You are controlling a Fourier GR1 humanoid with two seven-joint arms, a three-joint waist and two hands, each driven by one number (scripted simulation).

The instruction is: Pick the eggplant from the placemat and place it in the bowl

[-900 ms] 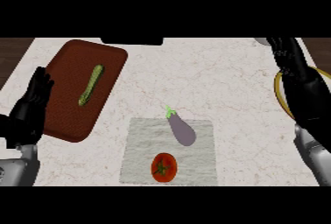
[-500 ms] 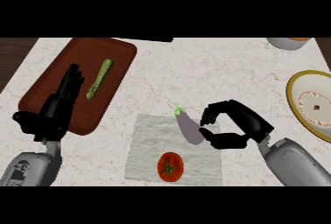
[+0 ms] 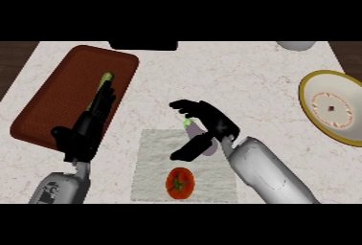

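Surface: you are looking down on a pale speckled stone counter (image 3: 233,72); dark wood floor shows at the far corners.
Near: a round red tomato with a green stalk (image 3: 179,183) lies on the near part of the pale grey square cloth placemat (image 3: 152,165).
Task thing: the purple eggplant with a green cap (image 3: 201,139) lies at the placemat's far edge, mostly hidden by your right hand (image 3: 209,125); its long axis runs near to far, cap pointing away.
Right hand: open, fingers and thumb spread either side of the eggplant.
Left hand: your left hand (image 3: 88,127) is open, fingers straight, over the near part of the brown rounded cutting board (image 3: 50,110).
Middle: a slim green vegetable (image 3: 107,79) lies on that board beyond the fingertips.
Far right: the cream bowl with a yellow rim (image 3: 332,107) sits well apart from the eggplant.
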